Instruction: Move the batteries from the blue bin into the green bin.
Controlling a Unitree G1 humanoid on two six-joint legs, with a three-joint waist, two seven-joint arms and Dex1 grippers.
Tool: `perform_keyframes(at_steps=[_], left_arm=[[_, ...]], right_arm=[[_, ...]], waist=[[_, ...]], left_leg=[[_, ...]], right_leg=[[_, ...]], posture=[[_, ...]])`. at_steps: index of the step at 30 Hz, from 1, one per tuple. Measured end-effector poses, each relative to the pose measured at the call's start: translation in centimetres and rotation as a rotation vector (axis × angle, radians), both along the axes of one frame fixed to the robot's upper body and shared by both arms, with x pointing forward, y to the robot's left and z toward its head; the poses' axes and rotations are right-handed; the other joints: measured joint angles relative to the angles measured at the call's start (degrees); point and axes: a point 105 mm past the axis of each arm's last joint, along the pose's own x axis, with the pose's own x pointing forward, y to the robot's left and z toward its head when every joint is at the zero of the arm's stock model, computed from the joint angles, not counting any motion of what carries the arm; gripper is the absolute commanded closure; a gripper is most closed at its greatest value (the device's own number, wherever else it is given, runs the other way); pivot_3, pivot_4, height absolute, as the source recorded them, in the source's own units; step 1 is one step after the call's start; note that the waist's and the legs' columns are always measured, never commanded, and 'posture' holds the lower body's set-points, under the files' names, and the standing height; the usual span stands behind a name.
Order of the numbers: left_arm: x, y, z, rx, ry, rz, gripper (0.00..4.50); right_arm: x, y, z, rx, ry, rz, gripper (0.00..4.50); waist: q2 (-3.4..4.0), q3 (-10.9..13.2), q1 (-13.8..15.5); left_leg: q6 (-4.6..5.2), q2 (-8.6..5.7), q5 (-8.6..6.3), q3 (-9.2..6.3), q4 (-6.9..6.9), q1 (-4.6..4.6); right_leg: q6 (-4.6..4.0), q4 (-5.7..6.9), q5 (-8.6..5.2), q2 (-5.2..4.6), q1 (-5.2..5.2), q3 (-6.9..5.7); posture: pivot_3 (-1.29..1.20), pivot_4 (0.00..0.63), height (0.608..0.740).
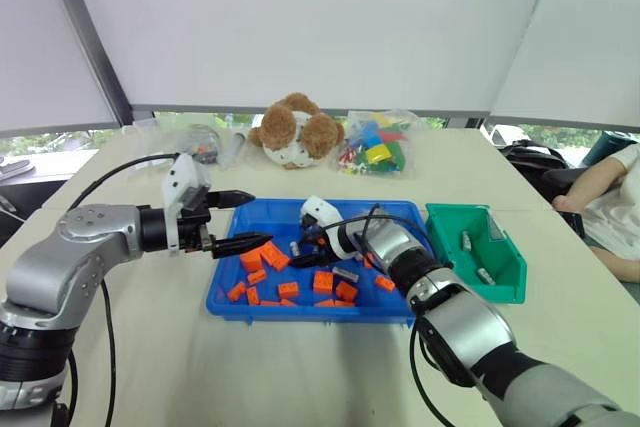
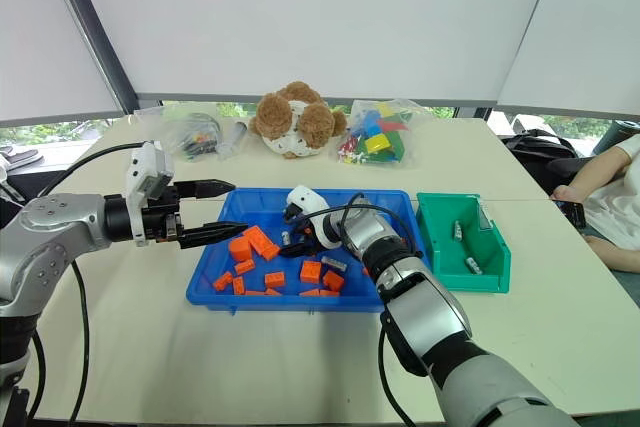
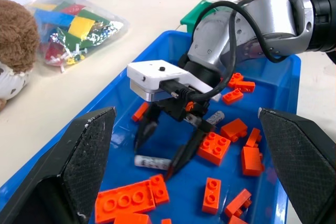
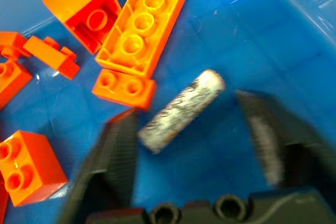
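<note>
The blue bin (image 1: 300,309) lies mid-table with orange bricks (image 1: 265,257) and batteries in it. My right gripper (image 1: 303,250) reaches down into it, jaws open around one grey battery (image 4: 181,109) lying flat on the bin floor. One finger (image 4: 113,150) touches the battery's end and the other finger (image 4: 268,135) stands apart from it. Another battery (image 1: 345,274) lies among the bricks. To the right of the blue bin, the green bin (image 1: 490,292) holds two batteries (image 1: 466,241). My left gripper (image 1: 240,219) hovers wide open and empty over the blue bin's left rim.
A teddy bear (image 1: 295,130) and a bag of coloured toys (image 1: 375,143) sit behind the blue bin. A clear bag (image 1: 200,142) lies at the back left. A person (image 1: 610,207) sits at the table's right edge.
</note>
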Motion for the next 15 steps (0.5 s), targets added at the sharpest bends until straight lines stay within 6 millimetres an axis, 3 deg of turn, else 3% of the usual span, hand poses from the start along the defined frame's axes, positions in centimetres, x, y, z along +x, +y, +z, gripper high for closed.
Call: perform_keyframes(at_steps=[10,13,15], left_arm=[[0.0,0.0,-0.1,0.001,0.001,0.000,0.00],[0.0,-0.1,-0.1,0.001,0.000,-0.002,0.00],[0.0,-0.1,-0.1,0.002,0.000,-0.003,0.00]], right_arm=[[-0.4,0.7,-0.2,0.005,0.010,-0.066,2.17],[-0.6,1.0,-0.2,0.008,0.011,-0.081,3.04],[-0.6,1.2,-0.2,0.008,0.012,-0.095,4.06]], waist=[[-0.01,0.0,-0.4],[-0.01,0.0,-0.5],[-0.01,0.0,-0.5]], left_leg=[[0.00,0.00,0.00,-0.03,-0.01,0.01],[0.00,0.00,0.00,-0.03,-0.01,0.02],[-0.01,0.00,0.00,-0.03,-0.01,0.02]], right_leg=[[0.00,0.00,0.00,0.00,0.02,-0.03],[0.00,0.00,0.00,0.00,0.03,-0.03],[0.00,0.00,0.00,0.00,0.03,-0.03]], posture=[[0.00,0.150,0.727],[0.00,0.150,0.727],[0.00,0.150,0.727]])
